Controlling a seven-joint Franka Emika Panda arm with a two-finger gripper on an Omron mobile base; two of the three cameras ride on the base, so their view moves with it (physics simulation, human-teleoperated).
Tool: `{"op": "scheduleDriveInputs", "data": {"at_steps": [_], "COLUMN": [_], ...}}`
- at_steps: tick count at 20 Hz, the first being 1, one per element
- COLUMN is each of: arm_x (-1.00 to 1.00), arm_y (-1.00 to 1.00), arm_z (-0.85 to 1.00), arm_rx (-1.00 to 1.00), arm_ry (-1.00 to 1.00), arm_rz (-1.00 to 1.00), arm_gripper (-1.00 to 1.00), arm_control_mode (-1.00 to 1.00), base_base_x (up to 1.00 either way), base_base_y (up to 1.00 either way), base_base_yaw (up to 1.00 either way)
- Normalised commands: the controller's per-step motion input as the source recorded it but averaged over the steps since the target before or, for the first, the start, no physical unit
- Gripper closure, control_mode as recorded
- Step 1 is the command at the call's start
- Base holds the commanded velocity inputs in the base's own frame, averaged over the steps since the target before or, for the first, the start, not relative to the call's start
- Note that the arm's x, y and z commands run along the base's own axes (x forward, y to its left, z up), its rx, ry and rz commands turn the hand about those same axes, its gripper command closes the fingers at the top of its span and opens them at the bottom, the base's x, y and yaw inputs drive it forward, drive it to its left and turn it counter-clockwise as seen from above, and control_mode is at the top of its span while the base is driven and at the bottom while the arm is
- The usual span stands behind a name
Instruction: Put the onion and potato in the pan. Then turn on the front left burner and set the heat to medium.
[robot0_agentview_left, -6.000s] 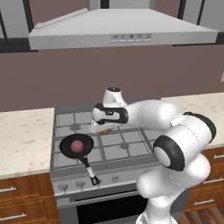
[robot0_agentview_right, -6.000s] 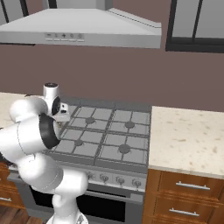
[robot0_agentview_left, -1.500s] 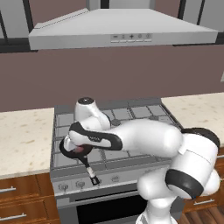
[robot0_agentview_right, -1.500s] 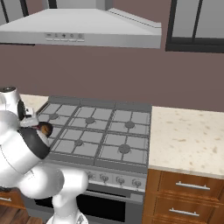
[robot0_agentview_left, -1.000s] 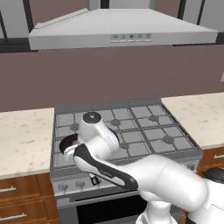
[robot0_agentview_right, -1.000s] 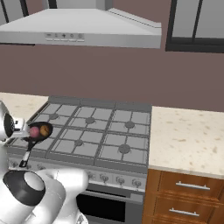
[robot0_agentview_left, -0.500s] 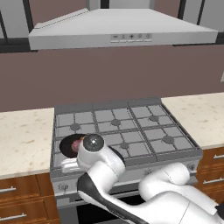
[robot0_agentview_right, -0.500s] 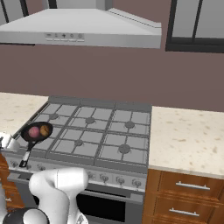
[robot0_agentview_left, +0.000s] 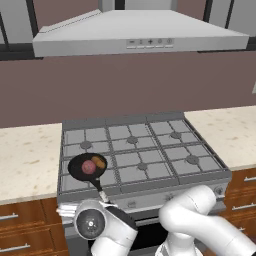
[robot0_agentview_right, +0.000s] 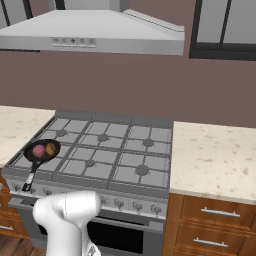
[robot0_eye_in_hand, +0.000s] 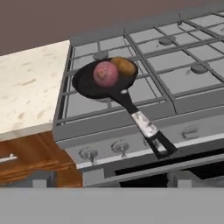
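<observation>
The onion (robot0_eye_in_hand: 106, 73) and the potato (robot0_eye_in_hand: 123, 66) lie touching inside the pan (robot0_eye_in_hand: 94, 85), onion on the side nearer the pale surface (robot0_eye_in_hand: 26, 87), potato just beside it toward the stove's middle. The pan sits on the grate over the front left burner (robot0_agentview_left: 85, 175), ahead of and below the claw, which hangs before the stove front with its jaws spread wide, holding nothing. The pan's handle (robot0_eye_in_hand: 144, 127) juts out past the stove edge toward the claw, over the knobs (robot0_eye_in_hand: 89, 154).

Matt black pan (robot0_eye_in_hand: 94, 83) (whitish-marked handle), speckled stone counter (robot0_eye_in_hand: 26, 87)
</observation>
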Motion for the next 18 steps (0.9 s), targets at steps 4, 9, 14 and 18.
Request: {"op": "scheduleDriveInputs", "data": {"at_steps": [4, 9, 14, 18], "arm_x": [-0.18, 0.0, 0.01, 0.01], "arm_y": [0.34, 0.17, 0.0, 0.0], "arm_z": [0.0, -0.4, -0.31, -0.08], "arm_rx": [0.0, 0.0, -0.11, -0.14], "arm_ry": [-0.32, -0.24, -0.15, -0.06], "arm_rz": [-0.13, -0.05, 0.0, 0.0], "arm_gripper": [-1.0, -1.0, -1.0, -1.0], "arm_control_mode": [-1.0, -1.0, -1.0, -1.0], "base_base_x": [0.0, 0.0, 0.0, 0.0], "base_base_y": [0.0, 0.0, 0.0, 0.0], "base_base_yaw": [0.0, 0.0, 0.0, 0.0]}}
